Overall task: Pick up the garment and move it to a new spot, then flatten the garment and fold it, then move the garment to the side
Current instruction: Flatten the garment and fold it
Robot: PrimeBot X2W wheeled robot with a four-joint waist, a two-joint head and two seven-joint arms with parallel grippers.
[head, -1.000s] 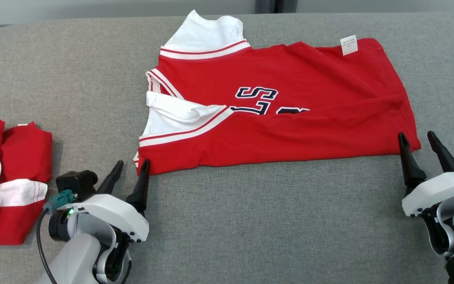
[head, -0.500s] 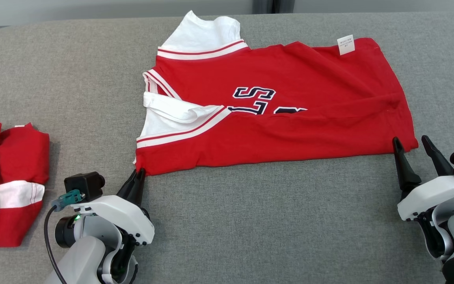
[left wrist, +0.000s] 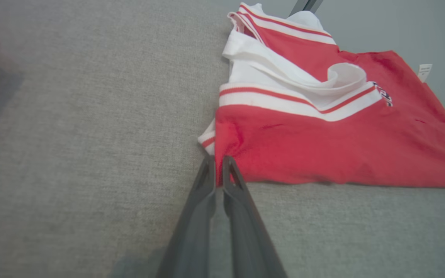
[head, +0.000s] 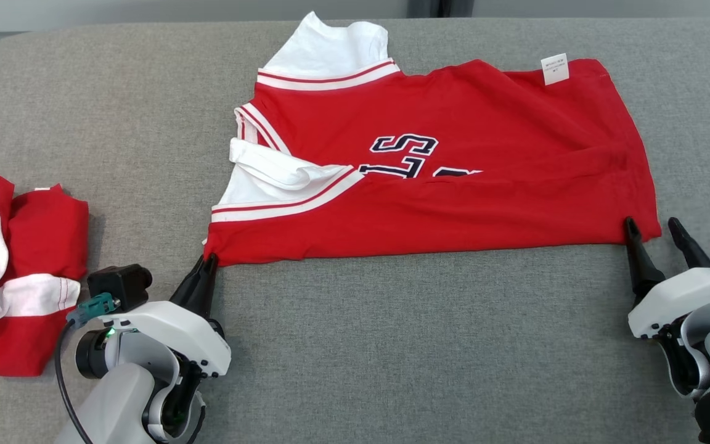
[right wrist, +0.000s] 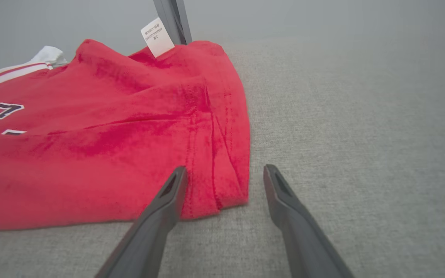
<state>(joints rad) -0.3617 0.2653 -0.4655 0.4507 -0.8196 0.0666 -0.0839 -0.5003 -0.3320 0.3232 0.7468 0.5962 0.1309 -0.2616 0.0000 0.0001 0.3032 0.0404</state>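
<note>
Grey felt-covered counter [head: 392, 345] carries your red-and-white jersey garment [head: 453, 203] spread flat at its middle, one lengthwise fold seemingly made. Your left pincer [head: 208, 261] pinches its near-left corner; your right pincer [head: 652, 224] straddles the near-right corner, spread. Further folding and moving aside remain.

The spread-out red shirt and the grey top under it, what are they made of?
The red shirt looks like soft matte knit cloth: it wrinkles and folds. The grey top seems covered in coarse woven fabric; a flecked weave shows.
</note>
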